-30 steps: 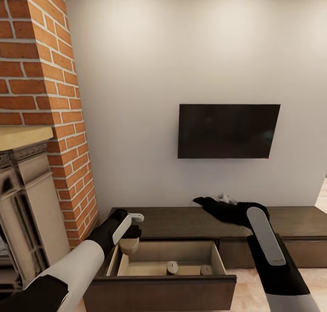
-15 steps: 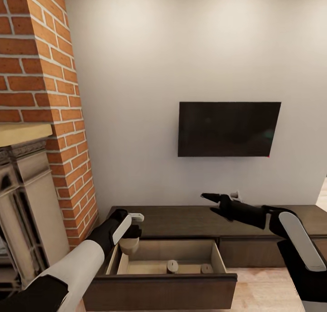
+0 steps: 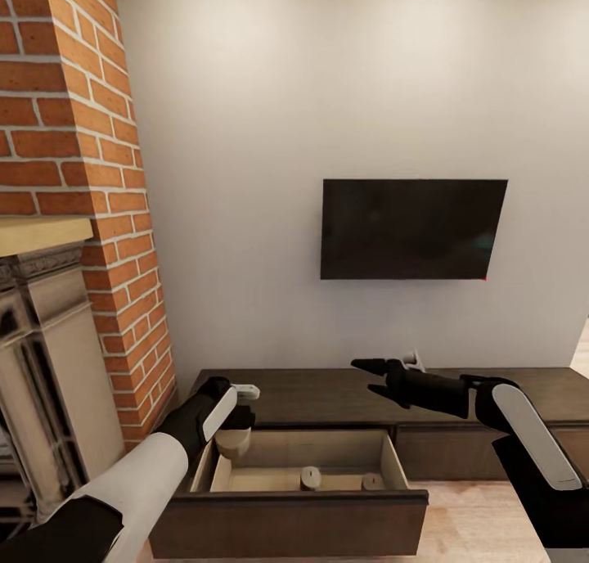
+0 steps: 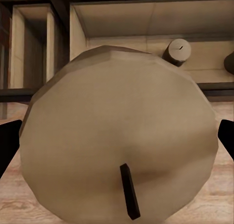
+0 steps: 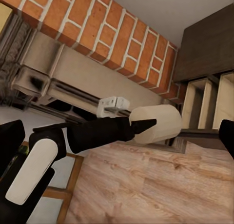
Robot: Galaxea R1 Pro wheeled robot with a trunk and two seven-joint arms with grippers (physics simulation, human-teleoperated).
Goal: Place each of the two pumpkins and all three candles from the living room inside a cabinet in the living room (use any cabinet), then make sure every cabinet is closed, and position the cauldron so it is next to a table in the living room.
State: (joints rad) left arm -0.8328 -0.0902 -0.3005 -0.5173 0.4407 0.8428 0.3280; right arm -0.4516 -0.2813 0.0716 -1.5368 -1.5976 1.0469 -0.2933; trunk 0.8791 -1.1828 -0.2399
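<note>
From the head view, the left gripper (image 3: 232, 432) holds a candle (image 3: 232, 443) over the floor just in front of the open cabinet (image 3: 290, 520) drawer, while the right gripper (image 3: 370, 377) hangs with fingers apart above the cabinet top. The left wrist view shows the candle clamped, two more standing in the drawer; lowering before letting go would likely keep it from rolling.

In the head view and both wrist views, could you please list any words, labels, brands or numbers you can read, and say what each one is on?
None: no readable text in any view.
The TV screen is plain black.
The candle in the left pincer is bare.
The cabinet fronts and brick column are unmarked.
</note>
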